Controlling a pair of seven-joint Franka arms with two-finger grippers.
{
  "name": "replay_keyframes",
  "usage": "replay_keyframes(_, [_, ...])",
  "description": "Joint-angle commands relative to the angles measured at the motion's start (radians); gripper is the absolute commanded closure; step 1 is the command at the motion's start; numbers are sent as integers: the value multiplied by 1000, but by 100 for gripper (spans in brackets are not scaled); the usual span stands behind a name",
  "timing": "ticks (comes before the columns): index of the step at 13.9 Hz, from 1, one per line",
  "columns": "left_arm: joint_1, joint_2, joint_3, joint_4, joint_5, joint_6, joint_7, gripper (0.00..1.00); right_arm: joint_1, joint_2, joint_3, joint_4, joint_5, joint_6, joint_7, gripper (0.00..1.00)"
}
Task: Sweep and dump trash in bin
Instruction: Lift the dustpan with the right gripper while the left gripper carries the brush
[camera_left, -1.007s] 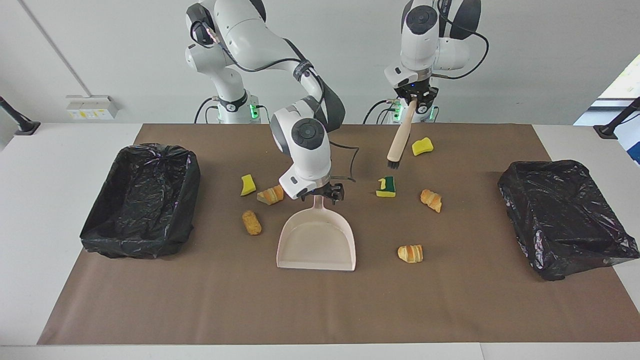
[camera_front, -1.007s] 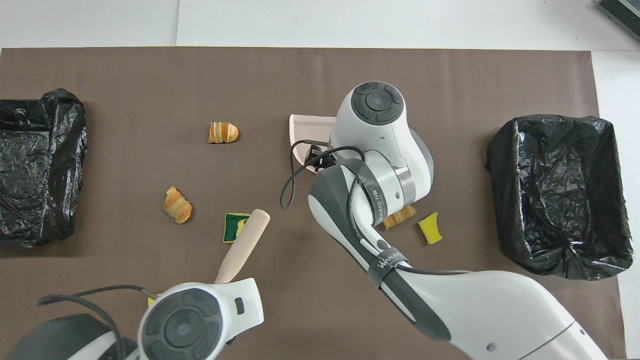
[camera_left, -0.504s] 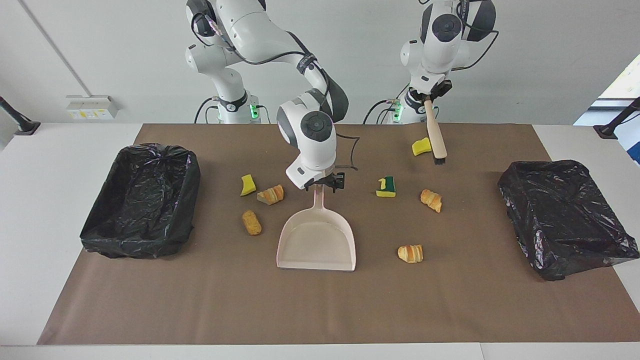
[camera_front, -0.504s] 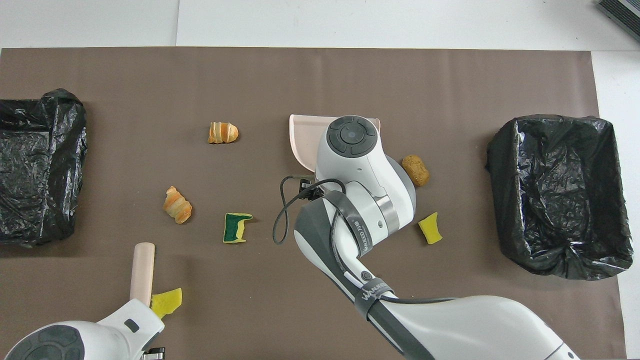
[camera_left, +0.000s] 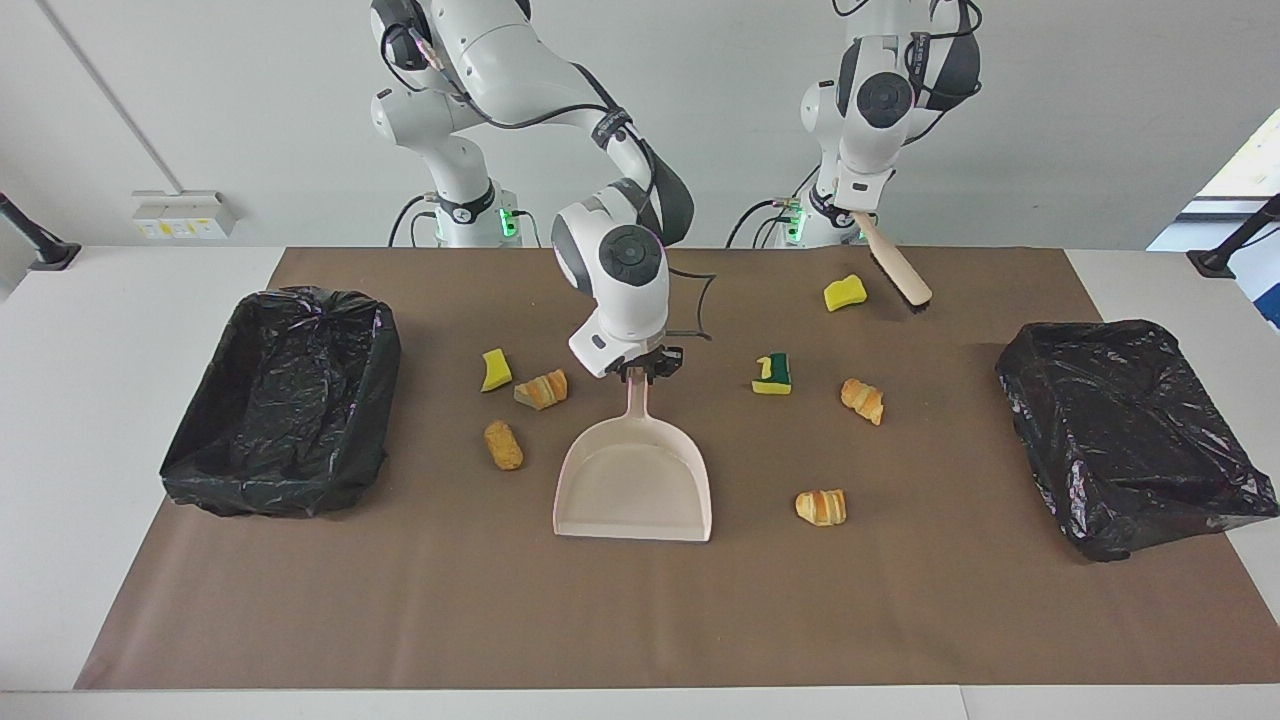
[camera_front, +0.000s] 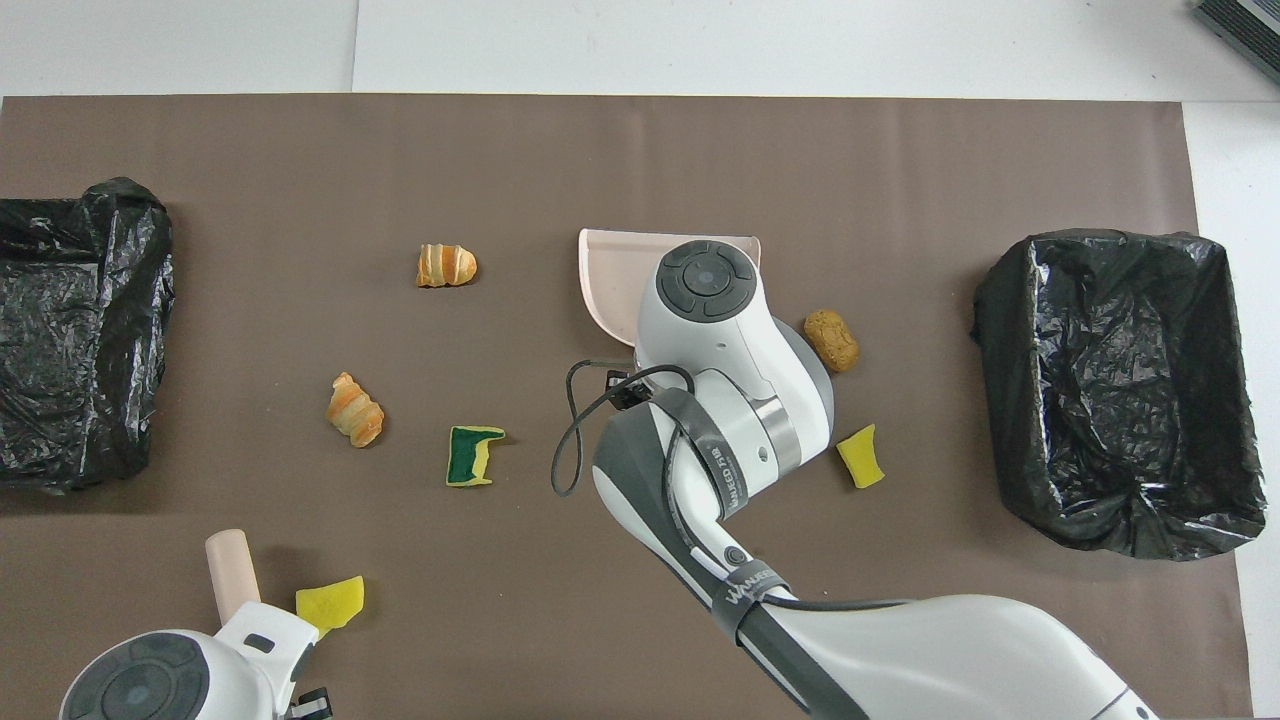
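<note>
In the overhead view the right arm's white wrist covers most of the pale pink plastic dustpan (camera_front: 612, 275), its handle included, and hides the striped golden-brown bread piece (camera_left: 541, 389) that lies beside the dustpan toward the right arm's end of the desk. The black plastic-lined bin (camera_front: 70, 330) at the left arm's end is cut by that view's edge. The beige wooden brush handle (camera_front: 230, 568) is partly under the left arm, its bristles unseen there.

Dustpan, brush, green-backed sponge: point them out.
dustpan (camera_left: 632, 487), facing view, on the pan floor.
brush (camera_left: 895, 267), facing view, mid-handle.
green-backed sponge (camera_front: 466, 455), overhead view, on its green face.
</note>
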Motion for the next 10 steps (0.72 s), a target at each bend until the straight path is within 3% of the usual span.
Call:
replay_keyframes(1, [-13, 86, -9, -9, -3, 89, -148, 100, -32, -44, 1, -20, 29, 31, -37, 100])
replay_keyframes(4, [-30, 195, -22, 5, -68, 241, -261, 100, -61, -103, 0, -25, 39, 10, -226, 100])
replay_keyframes(6, [-30, 290, -92, 26, -117, 343, -334, 100, -88, -145, 0, -28, 36, -33, -283, 100])
replay_keyframes(10, [-15, 537, -108, 280, -127, 361, -416, 100, -134, -215, -5, -37, -35, -217, -584, 100])
